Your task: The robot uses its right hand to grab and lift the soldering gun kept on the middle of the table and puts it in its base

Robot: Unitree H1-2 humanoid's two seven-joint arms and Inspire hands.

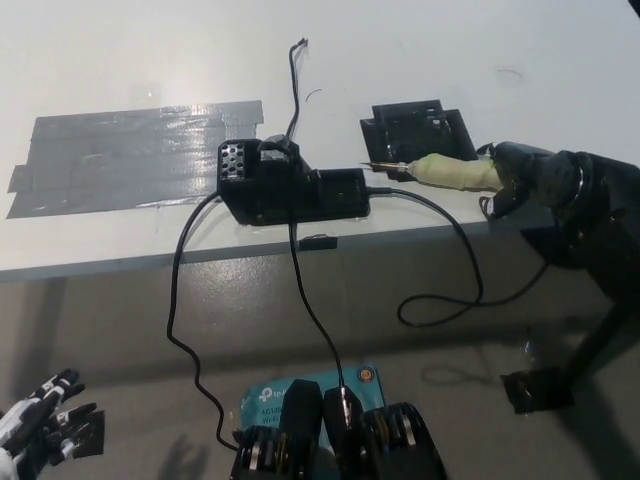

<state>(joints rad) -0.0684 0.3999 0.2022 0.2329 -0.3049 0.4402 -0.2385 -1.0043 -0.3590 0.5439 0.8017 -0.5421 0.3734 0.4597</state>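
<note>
Right now your right hand (530, 178) sits at the right end of the white desk (400, 60), with its black fingers (510, 165) closed around the rear of the soldering gun (440, 171). The gun's pale yellow-green grip sticks out from the fingers toward the middle of the desk, and its thin metal tip points on toward the black control box (290, 187), ending just short of it. You can see the gun lying roughly level, over the near edge of the desk; whether it touches the surface I cannot tell.

Just beyond the fingers, a little further onto the desk, lies a flat patch of black tape; the gun's grip runs along its near edge. From under the fingers a black cable (455, 290) drops off the desk edge, loops below it and rises back to the control box.

Past the control box, far from the fingers, a wide patch of grey tape (120, 155) covers the desk. 1 thin wire (296, 90) runs from the box up across the desk.

Your white left hand (35, 425) rests low in the bottom-left corner, well apart from everything, its fingers spread and holding nothing.
</note>
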